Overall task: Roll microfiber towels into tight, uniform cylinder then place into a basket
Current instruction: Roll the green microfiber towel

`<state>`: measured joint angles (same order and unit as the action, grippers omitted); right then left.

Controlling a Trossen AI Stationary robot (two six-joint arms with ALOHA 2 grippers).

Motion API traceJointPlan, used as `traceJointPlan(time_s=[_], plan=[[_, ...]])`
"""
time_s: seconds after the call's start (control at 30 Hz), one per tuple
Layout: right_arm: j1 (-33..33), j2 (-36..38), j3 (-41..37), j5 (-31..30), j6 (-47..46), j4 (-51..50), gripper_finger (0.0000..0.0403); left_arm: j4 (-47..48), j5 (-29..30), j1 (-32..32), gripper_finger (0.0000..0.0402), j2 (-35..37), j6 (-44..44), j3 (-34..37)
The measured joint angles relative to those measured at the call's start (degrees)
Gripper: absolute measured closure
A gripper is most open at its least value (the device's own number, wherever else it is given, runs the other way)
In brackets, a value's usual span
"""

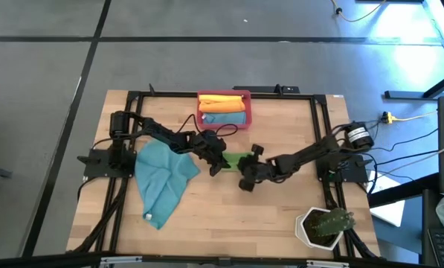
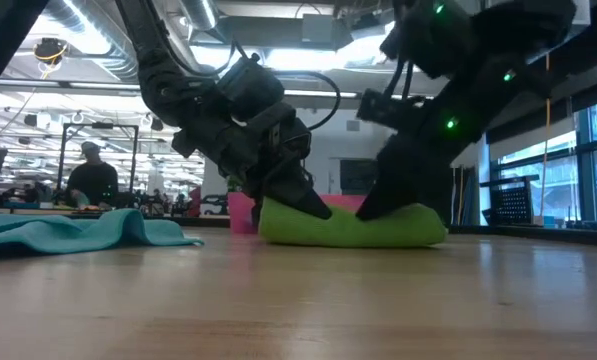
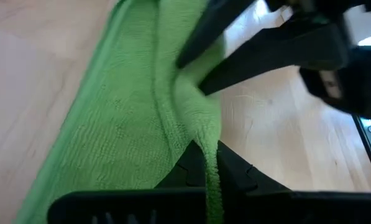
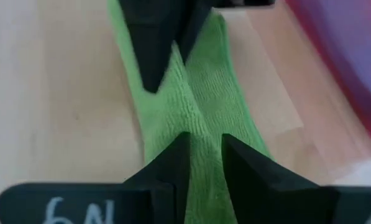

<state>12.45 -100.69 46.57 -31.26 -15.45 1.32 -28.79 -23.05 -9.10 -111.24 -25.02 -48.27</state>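
A: High view, left to right: teal towel (image 1: 162, 179) loose on the counter (image 1: 229, 208), then left gripper (image 1: 216, 165), green towel (image 1: 235, 160), right gripper (image 1: 244, 179).
B: Fingers?
A: Left fingers (image 3: 194, 168) clamped on one end's thin fold. Right fingers (image 4: 173, 163) pinch the other end. Green roll lies mid-counter, just beside the basket (image 1: 223, 121).

towel (image 1: 234, 159) between both arms, basket (image 1: 224, 109) behind

Both arms reach in to the table's middle

Left gripper (image 1: 216, 165) pinched shut — right gripper (image 1: 245, 176) seemingly clamped too, tips angled down and facing each other.
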Motion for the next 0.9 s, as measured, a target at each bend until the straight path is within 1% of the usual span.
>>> traceJointPlan(time_s=[0.13, 0.2, 0.37, 0.6, 0.77, 0.9], plan=[[-1.7, -2.0, 0.0, 0.1, -2.0, 1.4, 0.0309, -0.2, 0.4, 0.0, 0.0399, 0.0, 2.7, 0.0], [-2.3, -2.9, 0.1, 0.5, -2.4, 1.7, 0.0309, -0.5, 1.3, 0.2, 0.0390, 0.0, 4.5, 0.0], [-3.5, -4.4, 0.2, 3.9, -2.8, 2.4, 0.0309, -0.9, 3.3, 1.0, 0.0345, 0.0, 8.6, -0.2], [-3.9, -5.1, 0.2, 4.8, -4.0, 2.4, 0.0309, -1.1, 6.2, 1.0, 0.0281, 1.0, 12.7, -0.2], [-3.9, -5.2, 0.2, 5.1, -4.8, 2.2, 0.0309, -1.3, 12.7, 1.7, 0.0255, 3.6, 17.6, -0.3], [-4.1, -5.3, 0.2, 5.9, -5.1, 2.0, 0.0309, -1.2, 15.6, 3.8, 0.0243, 6.0, 22.3, -0.3]])
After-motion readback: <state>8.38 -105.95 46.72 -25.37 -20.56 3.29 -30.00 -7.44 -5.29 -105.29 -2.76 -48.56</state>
